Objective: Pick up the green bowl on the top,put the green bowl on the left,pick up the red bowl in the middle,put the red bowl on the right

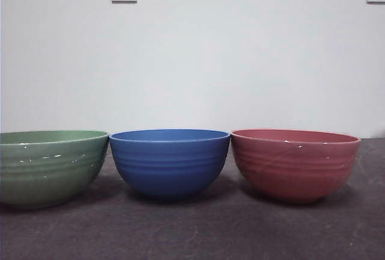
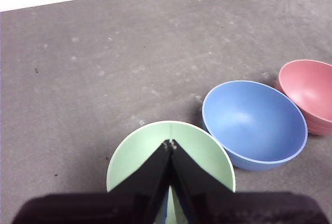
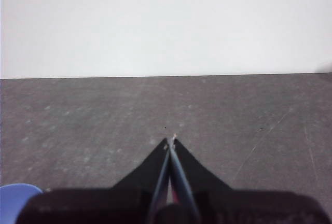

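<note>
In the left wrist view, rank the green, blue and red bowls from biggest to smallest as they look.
1. Green bowl, partly hidden behind the shut left gripper; it looks clearly bigger than the blue.
2. Blue bowl.
3. Red bowl, cut off by the picture edge.
Nearness to the camera makes the difference.

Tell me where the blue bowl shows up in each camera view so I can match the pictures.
Front view: the blue bowl stands centre, between the green bowl and the red bowl.
Left wrist view: the blue bowl lies between the green bowl and the red bowl.
Right wrist view: only a blue rim sliver shows at a corner.
Shared landmark: the dark grey table.
</note>
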You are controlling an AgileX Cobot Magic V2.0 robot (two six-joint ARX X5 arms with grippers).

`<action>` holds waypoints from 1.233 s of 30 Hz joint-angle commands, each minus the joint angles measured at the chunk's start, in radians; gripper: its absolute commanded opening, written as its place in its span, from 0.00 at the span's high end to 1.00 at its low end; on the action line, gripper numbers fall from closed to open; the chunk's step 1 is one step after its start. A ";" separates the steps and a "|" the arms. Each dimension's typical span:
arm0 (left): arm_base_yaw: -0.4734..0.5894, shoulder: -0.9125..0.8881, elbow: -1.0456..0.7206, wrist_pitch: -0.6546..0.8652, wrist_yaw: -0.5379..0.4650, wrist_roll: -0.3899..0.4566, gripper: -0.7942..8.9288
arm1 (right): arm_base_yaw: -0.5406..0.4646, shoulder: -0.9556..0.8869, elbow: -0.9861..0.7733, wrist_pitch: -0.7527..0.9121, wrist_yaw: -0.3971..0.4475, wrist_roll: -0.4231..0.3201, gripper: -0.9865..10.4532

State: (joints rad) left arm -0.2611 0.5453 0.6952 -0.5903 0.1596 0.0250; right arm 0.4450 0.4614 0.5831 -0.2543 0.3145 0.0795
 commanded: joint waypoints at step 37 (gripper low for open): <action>0.243 -0.543 -0.682 0.381 -0.129 -0.048 0.92 | 0.001 -0.002 -0.005 -0.047 0.006 0.009 0.91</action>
State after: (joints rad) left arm -0.0216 0.0044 0.0273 -0.2070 0.0299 -0.0242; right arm 0.4450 0.4614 0.5831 -0.3069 0.3176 0.0795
